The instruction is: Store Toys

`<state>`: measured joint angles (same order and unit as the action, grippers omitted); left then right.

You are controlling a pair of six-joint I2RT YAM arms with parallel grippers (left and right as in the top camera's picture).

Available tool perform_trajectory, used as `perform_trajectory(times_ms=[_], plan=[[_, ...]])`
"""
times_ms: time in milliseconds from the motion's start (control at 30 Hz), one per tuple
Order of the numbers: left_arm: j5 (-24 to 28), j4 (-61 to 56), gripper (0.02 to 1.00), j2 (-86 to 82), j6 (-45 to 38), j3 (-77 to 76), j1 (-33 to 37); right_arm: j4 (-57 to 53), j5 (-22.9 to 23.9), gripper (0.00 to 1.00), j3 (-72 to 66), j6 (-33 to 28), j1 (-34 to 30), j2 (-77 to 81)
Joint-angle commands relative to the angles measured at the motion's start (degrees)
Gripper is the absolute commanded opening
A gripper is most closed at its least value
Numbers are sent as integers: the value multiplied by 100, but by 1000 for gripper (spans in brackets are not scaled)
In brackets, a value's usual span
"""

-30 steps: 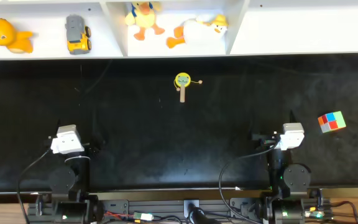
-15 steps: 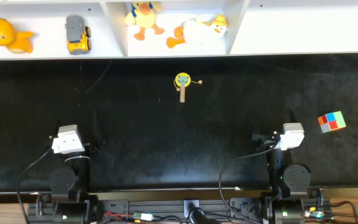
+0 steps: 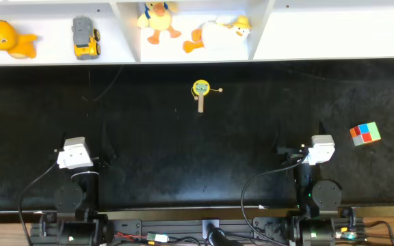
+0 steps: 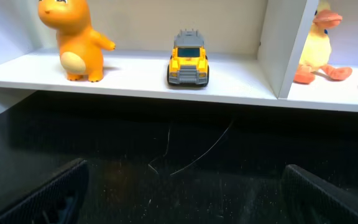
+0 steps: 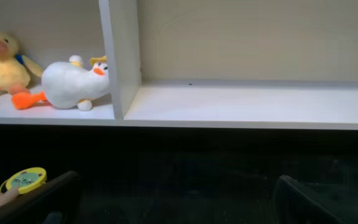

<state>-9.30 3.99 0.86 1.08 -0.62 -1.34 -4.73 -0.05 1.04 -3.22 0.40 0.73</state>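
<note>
The two toys not yet stored lie on the black table (image 3: 149, 150). A small yellow rattle drum (image 3: 201, 91) with a wooden handle lies near the middle, just in front of the shelf (image 3: 53, 60). A puzzle cube (image 3: 364, 133) with coloured squares sits far to the right, near the right arm.

The left gripper (image 4: 185, 180) and the right gripper (image 5: 178, 180) are both held raised near their bases, well apart from either toy. Each has its fingers spread wide and holds nothing. I judge this as a waiting pose before the first pick, with the wrist cameras looking at the shelf.

The toys already on the shelf seem sorted by kind:
- The left compartment holds an orange dinosaur figure (image 4: 73, 40) and a yellow toy truck (image 4: 188, 57).
- The middle compartment holds a yellow duck plush (image 5: 5, 59) and a white duck plush (image 5: 73, 84).
- The right compartment (image 5: 247, 102) shows its white floor across the whole width, so it is probably meant for the two remaining toys.

The cube looks the natural first target for the right arm (it is the nearer one). The shelf floor is raised above the table, so a carried toy must be lifted over the front edge. The white divider (image 5: 120, 56) beside the white duck leaves little margin on that side
</note>
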Motion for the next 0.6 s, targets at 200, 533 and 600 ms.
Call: perform_trajectory(times_ms=[200, 533, 600], plan=[[-66, 2, 998, -74, -127, 17, 26, 26, 48, 996, -76, 26, 35, -52], [-66, 2, 996, -74, -127, 17, 26, -173, 2020, 993, 284, 501, 686, 225], [-66, 2, 998, -74, -127, 17, 26, -173, 2387, 996, 442, 588, 981, 387]])
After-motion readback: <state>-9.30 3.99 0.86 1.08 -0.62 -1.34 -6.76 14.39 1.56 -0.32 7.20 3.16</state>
